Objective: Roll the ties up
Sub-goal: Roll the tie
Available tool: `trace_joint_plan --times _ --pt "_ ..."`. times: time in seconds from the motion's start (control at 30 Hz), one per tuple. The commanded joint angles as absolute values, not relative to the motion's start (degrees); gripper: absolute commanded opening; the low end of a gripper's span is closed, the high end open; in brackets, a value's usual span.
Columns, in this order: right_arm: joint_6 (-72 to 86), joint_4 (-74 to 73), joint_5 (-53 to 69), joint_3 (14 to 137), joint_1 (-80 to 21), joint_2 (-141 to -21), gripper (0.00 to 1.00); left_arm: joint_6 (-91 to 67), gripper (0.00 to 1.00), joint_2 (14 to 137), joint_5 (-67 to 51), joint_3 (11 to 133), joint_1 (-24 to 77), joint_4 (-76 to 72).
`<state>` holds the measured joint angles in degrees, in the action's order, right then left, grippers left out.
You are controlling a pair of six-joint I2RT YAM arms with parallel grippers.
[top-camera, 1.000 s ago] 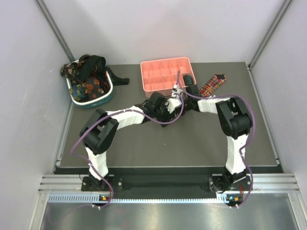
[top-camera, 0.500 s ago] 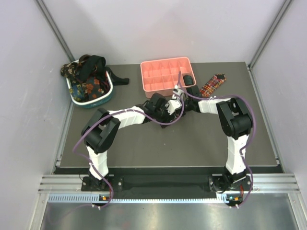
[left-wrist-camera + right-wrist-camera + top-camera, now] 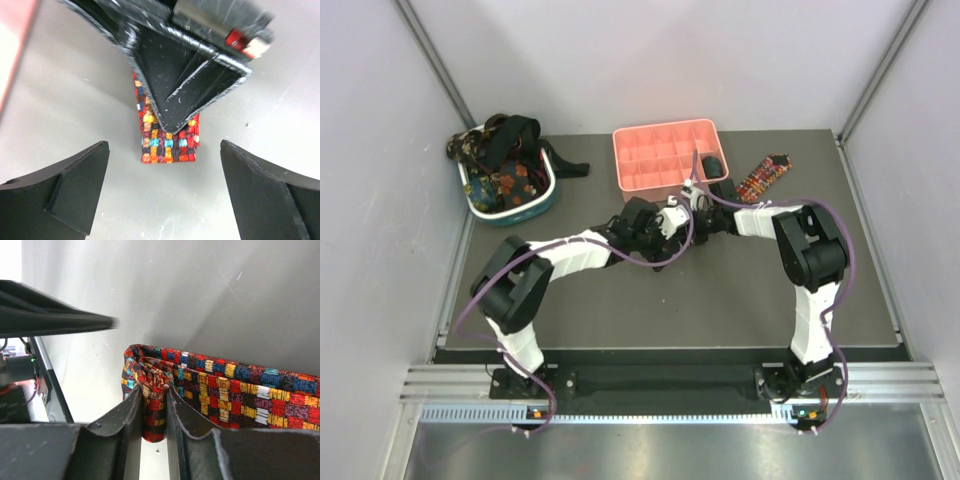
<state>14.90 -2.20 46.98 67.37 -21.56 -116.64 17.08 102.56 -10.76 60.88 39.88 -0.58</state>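
The plaid tie point(image 3: 766, 172) lies on the dark table at the back right and runs under my right arm. My right gripper point(image 3: 154, 390) is shut on its rolled end point(image 3: 150, 372), and the flat length point(image 3: 250, 390) trails off to the right. In the top view the right gripper point(image 3: 684, 210) is just in front of the pink tray. My left gripper point(image 3: 163, 142) is open and empty, facing the tie's end point(image 3: 167, 145) and the right gripper's finger point(image 3: 185, 85). In the top view the left gripper point(image 3: 653, 222) is close beside the right one. Other ties, floral and black point(image 3: 500, 150), lie heaped in the basket.
The teal-and-white basket point(image 3: 545, 205) stands at the back left. The pink compartment tray point(image 3: 660, 150) stands at the back centre, with a dark lump point(image 3: 713, 166) at its right end. Grey walls close in the table on both sides and at the back.
My left arm has swung its elbow left and drawn the open gripper back a little to the left. My right gripper has stayed shut on the plaid tie's roll.
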Motion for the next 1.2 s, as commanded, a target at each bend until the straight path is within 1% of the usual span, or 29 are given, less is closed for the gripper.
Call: trace_joint_plan --times 0.0,0.13,0.23,0.27,0.3,0.37,0.47,0.53,0.57,0.6,0.67,0.77,0.83,0.93,1.07,1.17 --pt "13.8 -4.31 44.82 66.18 -20.92 -116.19 0.14 14.77 0.99 95.03 -10.19 57.67 39.73 -8.43" --pt "13.71 -3.96 44.82 66.27 -20.92 -116.37 0.14 12.49 0.99 90.27 -8.09 55.37 39.73 -11.42" --pt "13.62 -3.78 44.74 66.27 -20.92 -116.19 0.14 7.75 0.99 87.02 -2.48 53.53 39.64 -15.02" --pt "13.45 -3.78 44.65 66.18 -20.92 -116.1 0.14 6.34 0.99 86.05 4.67 52.83 39.73 -16.86" --pt "13.45 -3.78 44.65 66.09 -20.92 -115.93 0.14 1.19 0.99 85.96 8.75 52.65 39.73 -17.74" --pt "13.53 -3.52 44.74 66.01 -20.92 -115.75 0.13 -3.5 0.99 86.91 16.22 53.69 39.73 -18.19" --pt "13.71 -3.34 44.74 65.92 -21.0 -115.75 0.13 -0.53 0.99 89.9 9.68 59.84 39.64 -7.6" --pt "13.71 -3.16 44.74 65.92 -20.92 -115.84 0.13 1.32 0.99 91.05 4.07 60.38 39.64 -6.68" --pt "13.8 -3.08 44.82 65.83 -21.0 -115.84 0.13 1.84 0.99 91.14 2.04 59.25 39.64 -7.2" --pt "13.89 -2.99 44.91 65.83 -20.92 -115.75 0.13 2.98 0.99 91.06 0.37 57.93 39.64 -11.56" --pt "13.89 -2.99 44.82 65.83 -20.92 -115.66 0.13 2.99 0.99 91.75 0.96 55.11 39.55 -15.1" --pt "13.89 -2.99 45.0 65.92 -20.92 -115.66 0.13 4.04 0.89 94.12 0.27 56.86 39.55 -12.49" --pt "13.89 -2.9 45.0 65.92 -20.92 -115.66 0.13 4.39 0.89 95.44 -4.28 59.05 39.73 -9.43" --pt "14.15 -2.9 45.0 66.09 -20.92 -116.01 0.13 4.83 0.91 97.11 -6.94 59.68 39.73 -8.61" --pt "14.24 -2.55 45.53 65.92 -20.92 -115.93 0.13 6.41 0.99 99.92 -9.3 60.29 39.73 -8.97" --pt "14.68 -1.94 45.88 65.74 -20.92 -115.84 0.13 8.77 0.99 102.03 -12.82 62.58 39.9 -6.6"
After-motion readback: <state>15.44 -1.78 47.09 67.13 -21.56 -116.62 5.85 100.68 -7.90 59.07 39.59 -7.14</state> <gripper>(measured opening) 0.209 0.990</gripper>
